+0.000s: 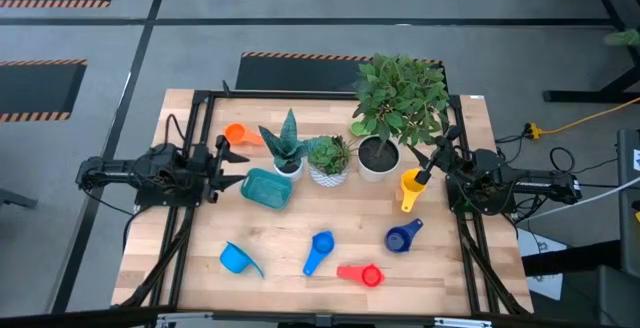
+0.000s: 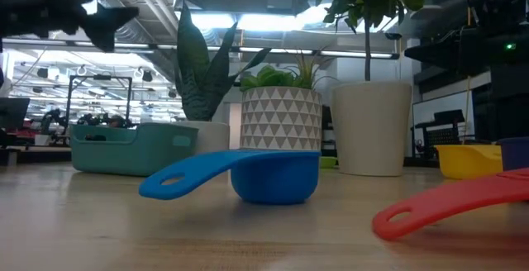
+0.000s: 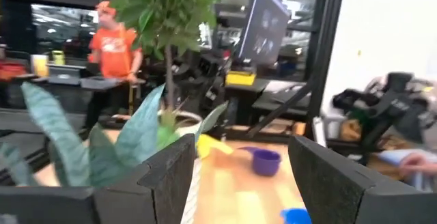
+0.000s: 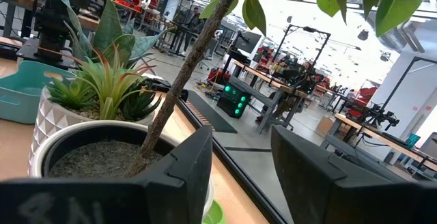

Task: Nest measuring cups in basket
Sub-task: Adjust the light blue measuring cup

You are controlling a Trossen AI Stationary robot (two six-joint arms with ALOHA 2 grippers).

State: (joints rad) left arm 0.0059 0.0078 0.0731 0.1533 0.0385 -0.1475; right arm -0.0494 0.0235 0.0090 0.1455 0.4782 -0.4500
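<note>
The left gripper [image 1: 232,168] hovered with its fingers spread and empty just left of the teal basket [image 1: 267,188], which sat left of centre before the plant pots [image 1: 330,174]. The right gripper [image 1: 430,163] stood partly open and empty, above the yellow cup [image 1: 410,187]. The other measuring cups [image 1: 320,251] lay scattered along the table's near side, with an orange cup [image 1: 238,134] at the back left.

Glossy plastic cups [image 2: 273,174], wood tbl [image 1: 300,233]
</note>
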